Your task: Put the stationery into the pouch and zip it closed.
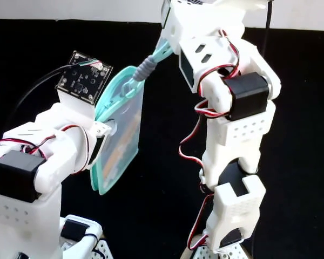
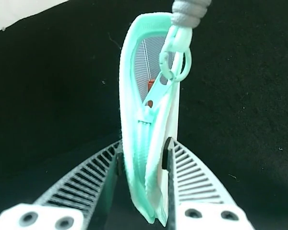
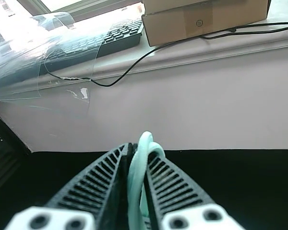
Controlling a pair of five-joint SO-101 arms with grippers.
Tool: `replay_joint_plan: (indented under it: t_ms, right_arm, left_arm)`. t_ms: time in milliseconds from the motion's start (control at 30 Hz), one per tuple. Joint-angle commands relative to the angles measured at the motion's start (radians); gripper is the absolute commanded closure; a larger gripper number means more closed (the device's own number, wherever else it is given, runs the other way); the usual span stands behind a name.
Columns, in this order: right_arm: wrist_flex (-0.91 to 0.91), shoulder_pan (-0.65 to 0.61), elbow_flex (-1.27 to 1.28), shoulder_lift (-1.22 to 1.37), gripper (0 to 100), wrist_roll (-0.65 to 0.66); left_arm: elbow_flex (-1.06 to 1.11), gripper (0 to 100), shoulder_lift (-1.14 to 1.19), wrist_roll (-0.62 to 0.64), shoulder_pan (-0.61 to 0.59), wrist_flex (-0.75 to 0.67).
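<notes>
Our left gripper point(image 2: 143, 152) is squeezed tight on the soft mint-green pouch with a clear plastic side point(image 2: 129, 96). It holds the pouch up on its edge, in the air above the black table cloth point(image 1: 162, 216). The pouch sticks out past the fingertips. Farther out from them sits the green zip pull point(image 2: 156, 91), and past it the pouch mouth gapes apart. A green ring point(image 2: 175, 64) joins the pull to a grey wrapped cord point(image 2: 187, 12). Our right gripper point(image 3: 138, 149) is pinched on a thin mint-green strap loop point(image 3: 145, 143), right between its fingers. Through the clear side we see pale things point(image 1: 119, 151) inside, too blurry to name.
</notes>
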Motion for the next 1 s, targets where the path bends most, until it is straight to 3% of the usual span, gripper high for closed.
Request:
replay_joint_plan:
  t_ms: [0, 400, 967]
  right_arm:
    - [0.002, -0.007, -0.025, -0.002, 99.3, 0.011]
    - [-0.004, 0.004, -0.025, -0.002, 99.3, 0.011]
    - [-0.007, 0.306, -0.024, 0.015, 99.3, 0.011]
  left_arm:
    - [0.002, 98, -0.008, -0.018, 0.016, 0.002]
    - [-0.001, 99, -0.016, -0.052, 0.008, 0.008]
    - [0.012, 99, -0.016, -0.052, 0.007, 0.032]
